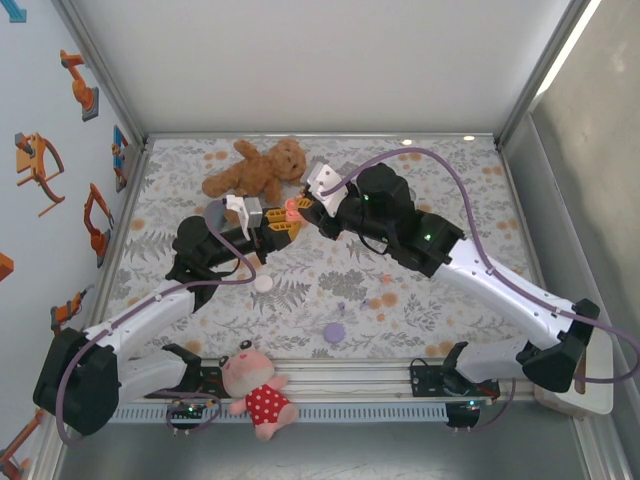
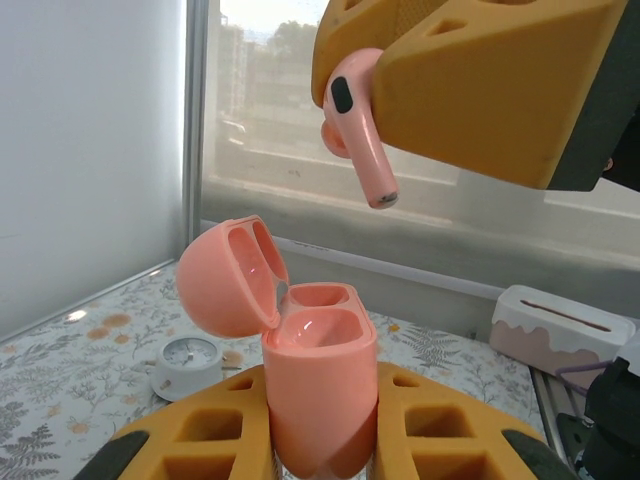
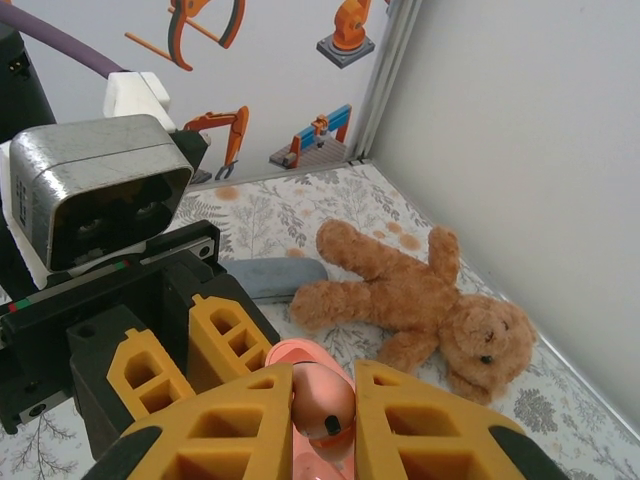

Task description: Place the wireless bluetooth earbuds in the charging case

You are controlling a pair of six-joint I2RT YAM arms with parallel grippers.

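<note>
Left wrist view: we are seeing the left gripper [image 2: 320,445] clamping the open pink case [image 2: 318,380] upright, while the right gripper [image 3: 322,430] is pinching a pink earbud [image 2: 358,135] just above it, apart.

2 plush toys: bear [image 1: 255,170], doll [image 1: 255,388]. 2 cases: pink case [image 2: 320,390], purple case [image 1: 334,332]. 1 earbud [image 2: 362,140]. 1 dial [image 2: 190,356].

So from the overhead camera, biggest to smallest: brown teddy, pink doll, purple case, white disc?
1. Brown teddy and pink doll: about alike, and the doll lies nearer the camera, so no ranking.
2. Purple case.
3. White disc, slightly smaller.
</note>
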